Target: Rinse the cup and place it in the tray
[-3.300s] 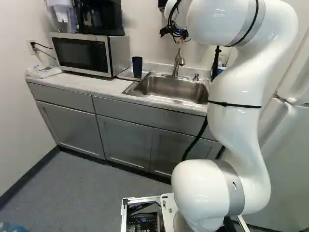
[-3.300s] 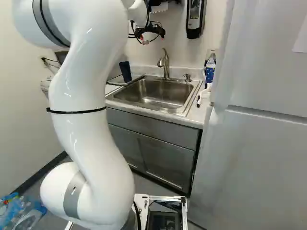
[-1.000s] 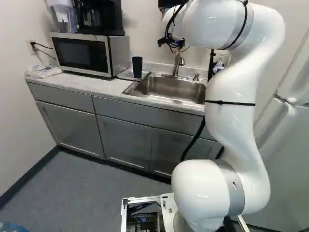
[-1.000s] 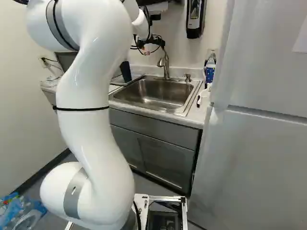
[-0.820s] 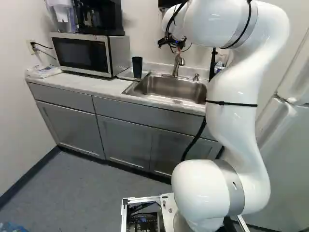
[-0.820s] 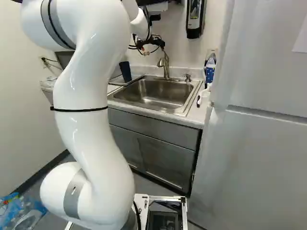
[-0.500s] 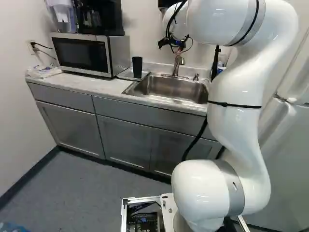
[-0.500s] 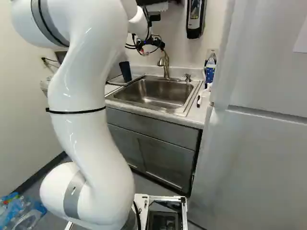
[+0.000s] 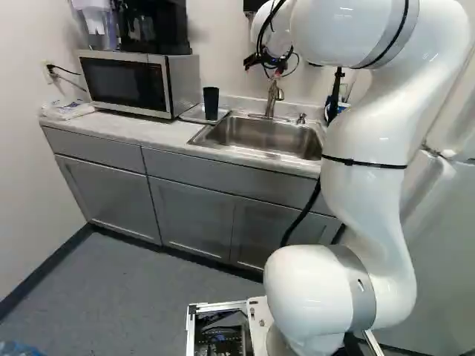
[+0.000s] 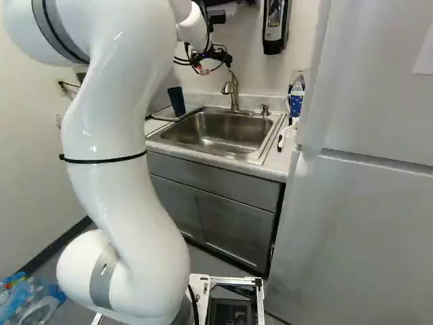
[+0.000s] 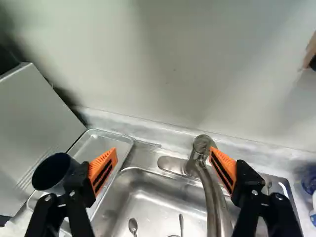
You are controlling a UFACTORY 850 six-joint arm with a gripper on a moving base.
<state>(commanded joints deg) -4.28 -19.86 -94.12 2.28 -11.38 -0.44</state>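
High by the wall, above the sink's back edge, my gripper (image 9: 272, 62) hangs over the faucet (image 9: 272, 98). In the wrist view the gripper (image 11: 163, 152) is open with nothing held; one orange-padded finger overlaps the faucet's top (image 11: 202, 144), and contact cannot be told. The dark blue cup (image 9: 211, 103) stands upright on the metal tray (image 9: 190, 113), left of the sink (image 9: 261, 136). Seen from the wrist, the cup (image 11: 51, 173) lies beyond the other finger, partly hidden by it. Whether water runs cannot be told.
A microwave (image 9: 125, 83) stands left of the tray. Spoons (image 11: 133, 225) lie in the sink. A soap pump (image 10: 264, 109) and a blue bottle (image 10: 295, 98) are right of the faucet. A dispenser (image 10: 273, 27) hangs on the wall, and a refrigerator (image 10: 365, 203) stands at the right.
The arm's upper part has swung right in the left base view and left in the right base view. The gripper has shifted slightly off the faucet's top. Base, cup and tray have stayed put.
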